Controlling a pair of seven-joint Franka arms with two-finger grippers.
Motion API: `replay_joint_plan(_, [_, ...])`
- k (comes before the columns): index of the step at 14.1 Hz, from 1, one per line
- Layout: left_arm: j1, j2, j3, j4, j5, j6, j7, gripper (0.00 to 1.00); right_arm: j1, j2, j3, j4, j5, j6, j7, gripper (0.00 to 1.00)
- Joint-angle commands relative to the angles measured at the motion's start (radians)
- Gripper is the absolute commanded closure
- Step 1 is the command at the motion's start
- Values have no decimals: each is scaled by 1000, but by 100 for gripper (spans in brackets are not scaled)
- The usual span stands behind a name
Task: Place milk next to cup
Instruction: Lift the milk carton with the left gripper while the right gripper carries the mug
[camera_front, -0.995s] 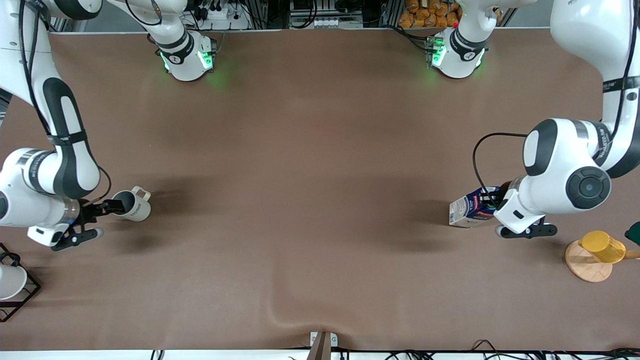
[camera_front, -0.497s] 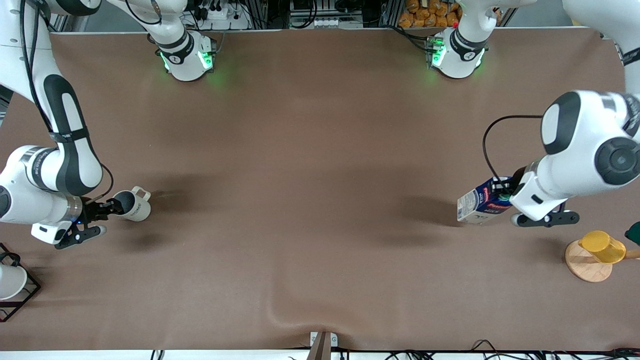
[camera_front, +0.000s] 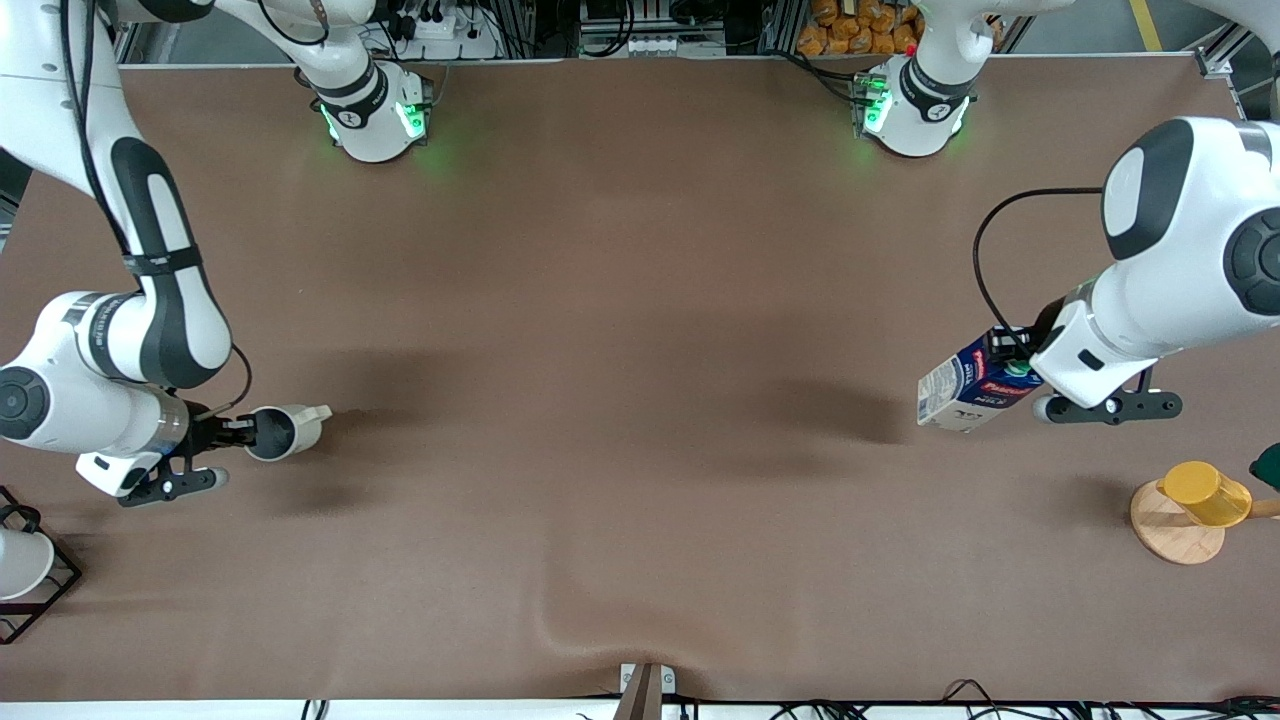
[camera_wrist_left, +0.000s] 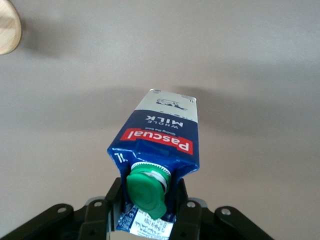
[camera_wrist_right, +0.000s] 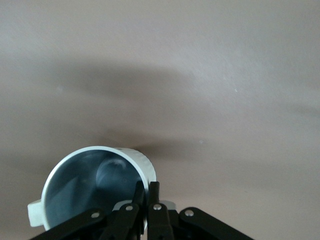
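The milk (camera_front: 975, 389), a dark blue and white carton with a green cap, hangs tilted above the table at the left arm's end. My left gripper (camera_front: 1012, 369) is shut on its gabled top; the left wrist view shows the carton (camera_wrist_left: 162, 135) between the fingers, with the green cap (camera_wrist_left: 146, 192) toward the camera. The cup (camera_front: 285, 430), cream with a grey inside, is held upright above the table at the right arm's end. My right gripper (camera_front: 245, 431) is shut on its rim; the right wrist view shows the fingers pinching the cup's wall (camera_wrist_right: 142, 170).
A yellow cup (camera_front: 1205, 493) hangs on a wooden mug stand nearer the camera than the milk. A white cup in a black wire rack (camera_front: 25, 570) stands on the right arm's side of the table. The brown table cover has a ripple (camera_front: 590, 620) at the near edge.
My left gripper has lifted the milk and carried it slightly away from the camera. My right gripper has moved the cup slightly toward the middle of the table.
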Motion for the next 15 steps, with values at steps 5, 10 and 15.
replay_joint_plan(5, [-10,-36,-26,17,-2,-43,-6,55,178,-18,3,100,129,-125,396,100])
replay_joint_plan(10, [-11,-48,-38,19,-2,-80,-6,56,357,-10,1,143,201,-108,718,100])
replay_joint_plan(15, [-14,-63,-43,19,-2,-100,-6,56,557,40,0,151,191,74,1009,100])
